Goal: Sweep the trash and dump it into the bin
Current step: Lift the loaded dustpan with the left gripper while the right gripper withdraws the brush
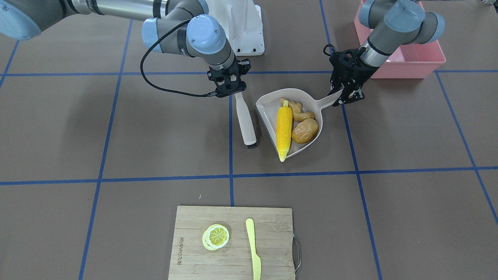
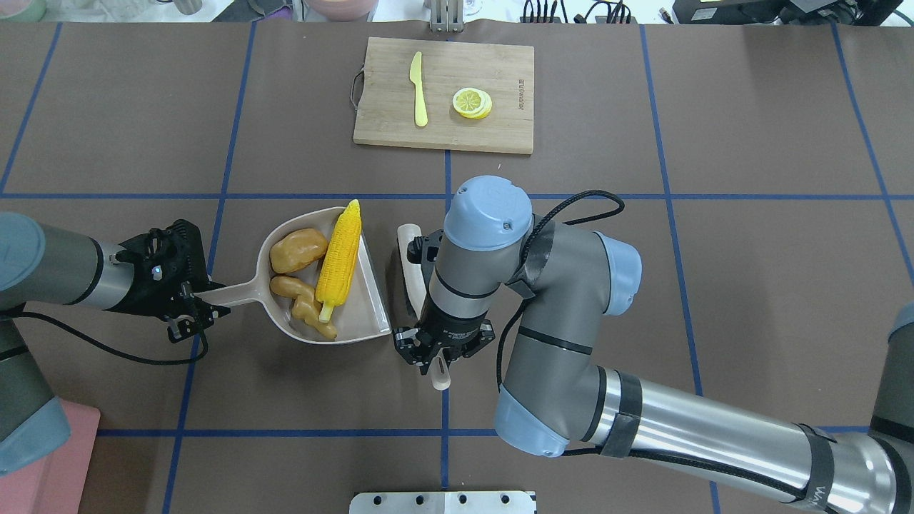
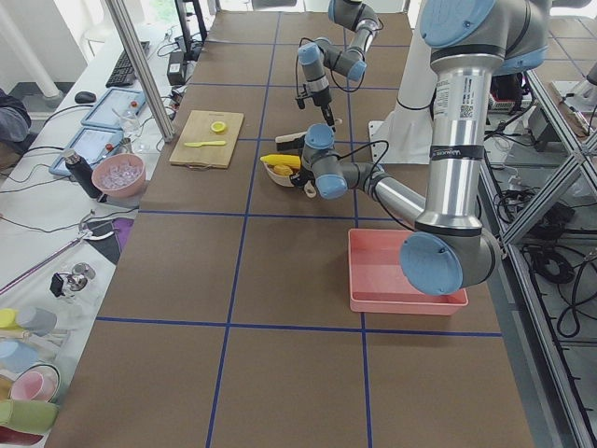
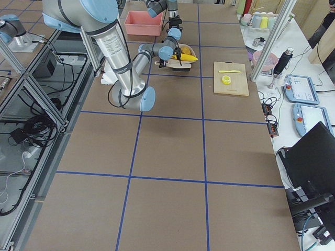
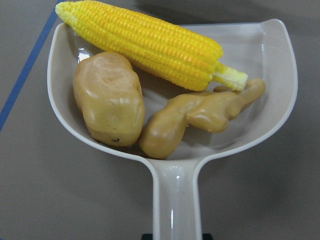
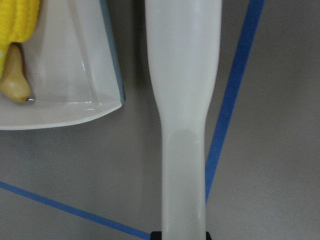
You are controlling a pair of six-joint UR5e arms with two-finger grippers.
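Your left gripper (image 1: 344, 95) is clamped on the end of the dustpan's handle (image 1: 328, 100), and the dustpan (image 1: 268, 109) sits low over the table with its open lip facing the right arm. You have all three pieces of trash in it: the corn cob (image 1: 284, 128) lies along the lip with its tip poking past the rim, the potato (image 1: 305, 130) sits against the curved back wall, and the ginger root (image 1: 297, 109) lies beside it, touching both. Your right gripper (image 1: 231, 87) is closed on the brush (image 1: 246, 120), which lies just beside the lip with a narrow gap between them. The pink bin (image 1: 408, 64) stands apart on the robot's left. Across the table, the cutting board (image 1: 233, 217) holds a lemon slice (image 1: 216, 236) and a knife (image 1: 253, 249).
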